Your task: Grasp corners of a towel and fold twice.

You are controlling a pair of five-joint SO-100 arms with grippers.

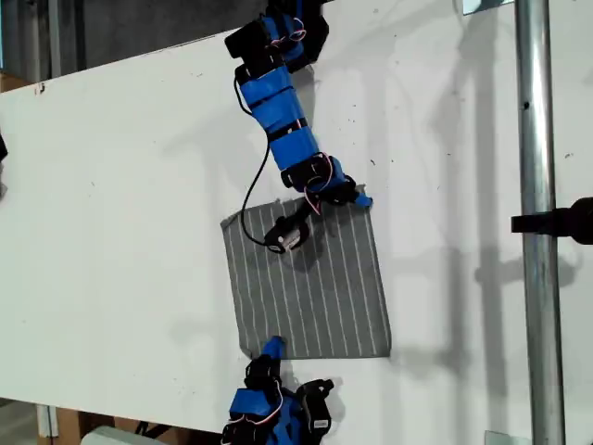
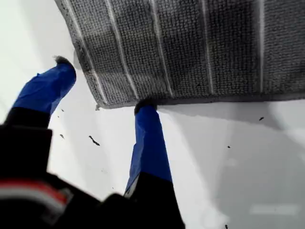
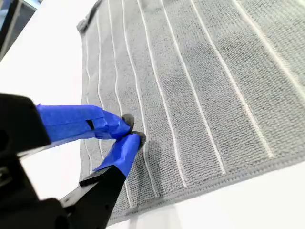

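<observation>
A white tabletop (image 1: 120, 213) is filling the exterior view, the grey striped towel (image 1: 310, 278) lying flat at its centre; my first gripper (image 2: 102, 93) is straddling a towel corner (image 2: 101, 102) with jaws wide; my second gripper (image 3: 129, 130) is pressing nearly closed fingertips onto the cloth, apparently holding nothing; I judge the first grasp underway; next, both must pinch corners.
</observation>
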